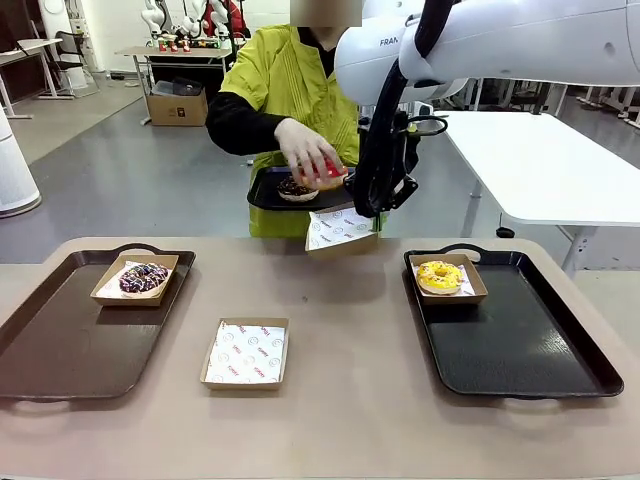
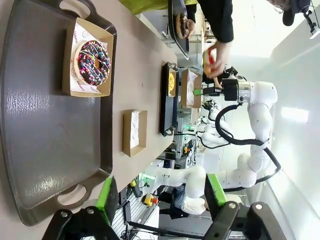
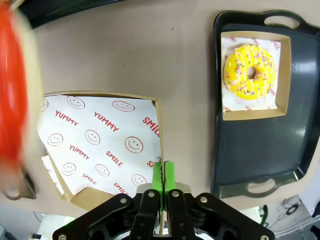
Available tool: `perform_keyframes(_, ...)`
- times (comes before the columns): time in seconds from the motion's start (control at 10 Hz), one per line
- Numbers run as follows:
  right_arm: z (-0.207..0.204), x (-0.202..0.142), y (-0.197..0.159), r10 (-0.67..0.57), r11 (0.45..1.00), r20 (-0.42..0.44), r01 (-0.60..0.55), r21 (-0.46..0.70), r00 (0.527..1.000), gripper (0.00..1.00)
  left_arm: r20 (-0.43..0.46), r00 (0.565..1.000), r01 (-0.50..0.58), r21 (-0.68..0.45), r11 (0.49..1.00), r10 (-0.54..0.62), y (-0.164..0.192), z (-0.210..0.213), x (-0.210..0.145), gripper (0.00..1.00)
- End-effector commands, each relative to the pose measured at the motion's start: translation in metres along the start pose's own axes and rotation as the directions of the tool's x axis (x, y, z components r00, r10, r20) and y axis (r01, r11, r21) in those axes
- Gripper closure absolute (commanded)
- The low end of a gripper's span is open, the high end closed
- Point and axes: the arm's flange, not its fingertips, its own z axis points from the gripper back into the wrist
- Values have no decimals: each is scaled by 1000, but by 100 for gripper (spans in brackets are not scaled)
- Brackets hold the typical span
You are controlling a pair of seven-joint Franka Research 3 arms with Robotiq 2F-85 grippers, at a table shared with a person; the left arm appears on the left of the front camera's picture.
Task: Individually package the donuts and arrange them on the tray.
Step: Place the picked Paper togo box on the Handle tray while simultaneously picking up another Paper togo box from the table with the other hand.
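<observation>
The beige worktop (image 1: 350,330) spans the lower half of the front view. On it, a brown tray (image 1: 60,360) lies at lower left and a black tray (image 1: 530,360) at lower right. A smaller serving tray (image 1: 262,195) is held by the person (image 1: 290,80) at upper centre, beyond the worktop's far edge. The white right arm (image 1: 500,40) comes in from the upper right and reaches down to the centre.

There are four paper-lined boxes. The first box (image 1: 110,297) sits on the brown tray and the second box (image 1: 478,290) sits in the black tray's upper left corner. An empty third box (image 1: 245,352) lies on the bare worktop at centre, and an empty fourth box (image 1: 338,228) is at the far edge.

The purple donut (image 1: 144,279) lies in the first box and the yellow donut (image 1: 439,275) in the second. The chocolate donut (image 1: 296,188) rests on the serving tray. The red donut (image 1: 330,172) is in the person's hand (image 1: 303,148), just above the chocolate one.

The right jaws are clenched on the fourth box's rim; in the right wrist view the green pads (image 3: 157,172) pinch the cardboard at bottom centre. The left jaws are released, and their pads (image 2: 106,194) stand apart with nothing between them.
</observation>
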Motion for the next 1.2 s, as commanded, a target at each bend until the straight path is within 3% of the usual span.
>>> perform_keyframes(0.0,1,-2,-2,-6,1000,-7,6,12,1000,100,-5,1000,-1,-8,1000,1,-1,0,-1,9)
perform_keyframes(1.1,1,-2,-2,-6,1000,-7,6,12,1000,100,-5,1000,-1,-8,1000,1,-1,0,-1,9)
